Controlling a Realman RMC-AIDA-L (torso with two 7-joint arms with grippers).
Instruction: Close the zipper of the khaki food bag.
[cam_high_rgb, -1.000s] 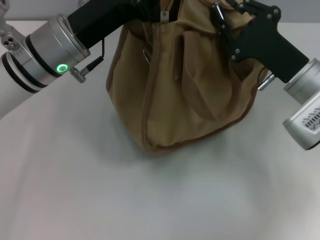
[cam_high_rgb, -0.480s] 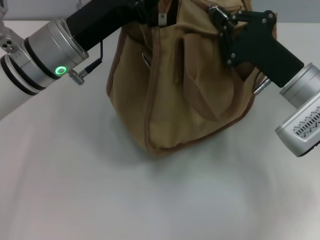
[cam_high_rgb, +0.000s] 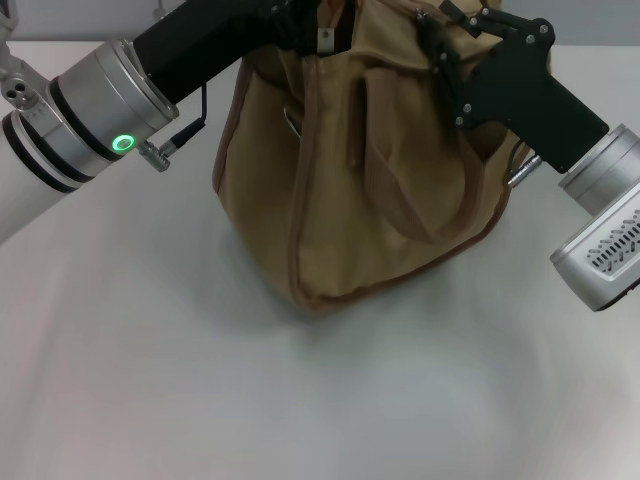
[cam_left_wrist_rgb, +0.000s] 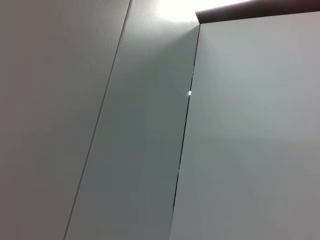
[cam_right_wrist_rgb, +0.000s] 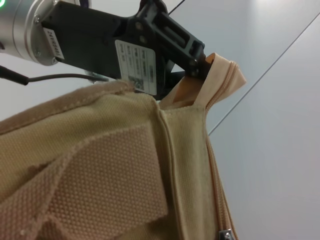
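Observation:
The khaki food bag (cam_high_rgb: 380, 180) stands upright at the back middle of the table, one brown handle (cam_high_rgb: 395, 200) hanging down its front. My left gripper (cam_high_rgb: 300, 18) reaches the bag's top left end. In the right wrist view the left gripper (cam_right_wrist_rgb: 200, 64) is shut on the cloth end tab of the zipper (cam_right_wrist_rgb: 218, 165), pulling it taut. My right gripper (cam_high_rgb: 437, 35) is at the bag's top right, fingers slightly parted at the zipper line. The silver pull tab (cam_right_wrist_rgb: 225, 233) shows at the edge of the right wrist view.
The white table (cam_high_rgb: 300, 400) spreads in front of the bag. A small metal side ring (cam_high_rgb: 290, 118) hangs on the bag's left side. The left wrist view shows only grey wall panels (cam_left_wrist_rgb: 150, 150).
My right gripper has stayed in place at the bag's top. The left arm holds still and the bag has hardly moved.

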